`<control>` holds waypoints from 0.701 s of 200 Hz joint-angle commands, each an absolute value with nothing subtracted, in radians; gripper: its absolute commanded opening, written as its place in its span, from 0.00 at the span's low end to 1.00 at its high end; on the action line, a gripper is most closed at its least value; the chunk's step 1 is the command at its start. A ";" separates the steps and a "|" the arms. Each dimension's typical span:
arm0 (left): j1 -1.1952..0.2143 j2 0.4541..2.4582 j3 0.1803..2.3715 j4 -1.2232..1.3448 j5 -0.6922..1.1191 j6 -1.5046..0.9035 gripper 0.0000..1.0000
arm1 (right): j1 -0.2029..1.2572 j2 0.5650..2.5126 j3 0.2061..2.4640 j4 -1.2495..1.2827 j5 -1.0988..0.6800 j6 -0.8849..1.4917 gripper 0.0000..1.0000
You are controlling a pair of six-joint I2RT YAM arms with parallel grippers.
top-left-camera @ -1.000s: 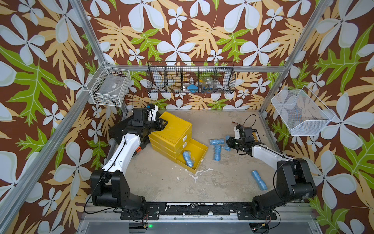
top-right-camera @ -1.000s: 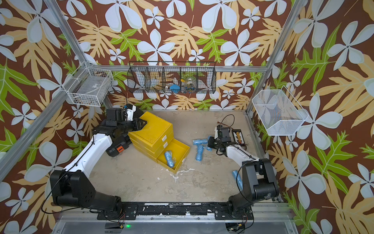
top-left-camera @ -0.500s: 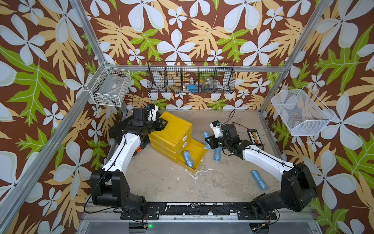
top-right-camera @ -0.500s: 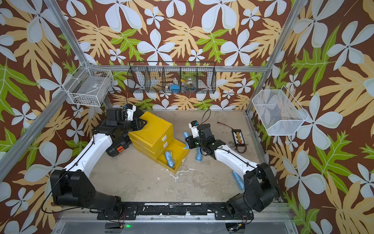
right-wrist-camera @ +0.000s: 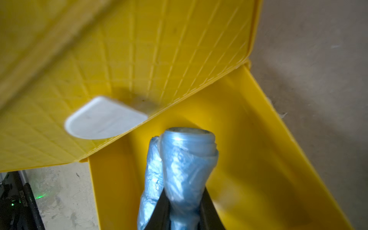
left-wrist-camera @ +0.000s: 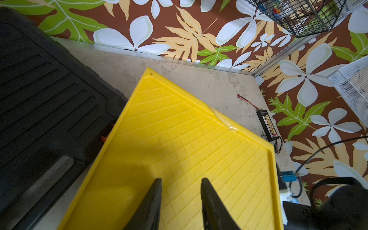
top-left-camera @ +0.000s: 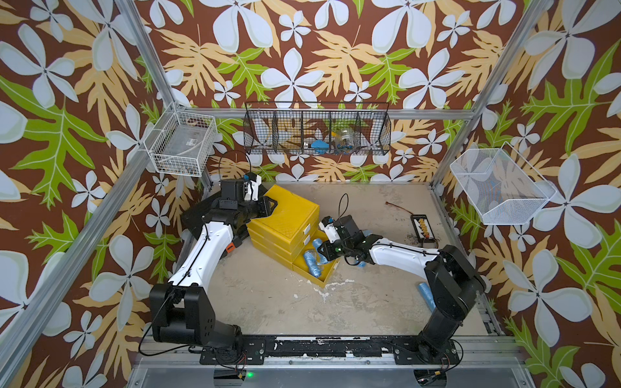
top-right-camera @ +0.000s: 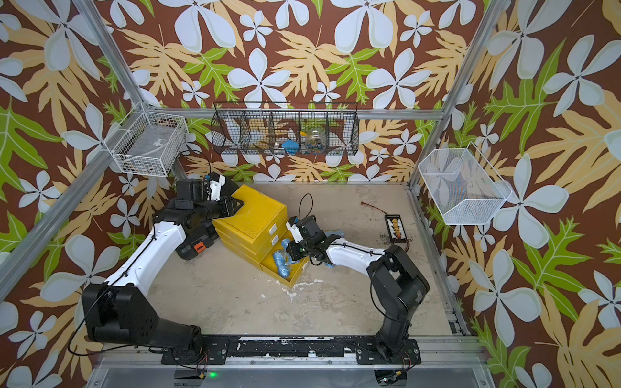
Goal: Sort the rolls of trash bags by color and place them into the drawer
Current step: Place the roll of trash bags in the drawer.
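My right pincer [right-wrist-camera: 184, 201] is clenched on a light blue roll [right-wrist-camera: 187, 159]. My fingers grip its lower part, and its free end pokes out ahead over the bottom drawer [right-wrist-camera: 258, 159].

The yellow chest [top-left-camera: 285, 215] stands askew on the worktop [top-left-camera: 268, 302], toward the back and on my left arm's side. Its two upper drawers are closed. The bottom one is pulled out toward the middle of the worktop. The white tab [right-wrist-camera: 103, 119] of the closed drawer just above it is close to the held roll's tip. A second blue roll [top-left-camera: 311, 263] lies inside the open drawer, in front of the one I hold.

My left pincer [left-wrist-camera: 180, 189] is over the chest's ribbed top. Its fingers are slightly parted and nothing is between them. I cannot tell whether the tips touch the lid. The black tool case [left-wrist-camera: 49, 89] lies just beside the chest, under my left arm.

A third blue roll [top-left-camera: 425, 295] lies on the worktop by my right arm's base, partly hidden behind it. More blue plastic shows under my right forearm. A black connector strip [top-left-camera: 422, 230] lies near the worktop's right edge, well apart from the chest.
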State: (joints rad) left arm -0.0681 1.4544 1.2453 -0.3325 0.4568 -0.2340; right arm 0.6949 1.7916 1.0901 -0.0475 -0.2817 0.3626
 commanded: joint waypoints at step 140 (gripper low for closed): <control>-0.067 1.456 1.245 -0.393 0.437 -0.225 0.37 | 0.736 1.777 1.160 -0.139 -0.184 0.368 0.54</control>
